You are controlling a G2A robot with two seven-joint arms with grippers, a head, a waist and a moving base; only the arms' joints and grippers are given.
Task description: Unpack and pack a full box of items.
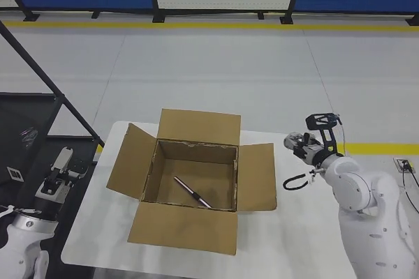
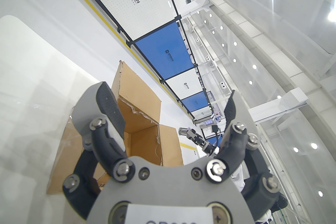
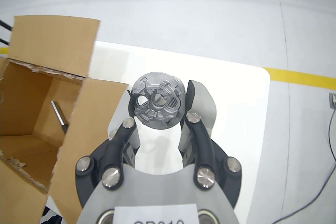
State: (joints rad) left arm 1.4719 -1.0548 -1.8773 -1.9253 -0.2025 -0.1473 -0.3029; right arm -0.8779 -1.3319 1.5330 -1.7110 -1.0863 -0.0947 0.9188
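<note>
An open cardboard box [image 1: 193, 230] stands on the white table [image 1: 286, 230], its flaps spread outward. A thin metal rod [image 1: 193, 192] lies on its floor, also seen as the rod [image 3: 59, 116] in the right wrist view. My right gripper [image 3: 158, 107] is shut on a round grey metal gear part [image 3: 157, 103], held above the table to the right of the box [image 3: 29, 83]; in the top view the part [image 1: 294, 144] sits at the gripper [image 1: 298, 146]. My left gripper [image 2: 168, 107] hangs open with nothing in it, off the table's left side, pointing forward and somewhat upward, past the box [image 2: 141, 117].
A black frame [image 1: 42, 77] with dark netting stands left of the table. Yellow floor lines [image 1: 384, 148] run behind and to the right. Bare table surface lies right of the box, under the right gripper.
</note>
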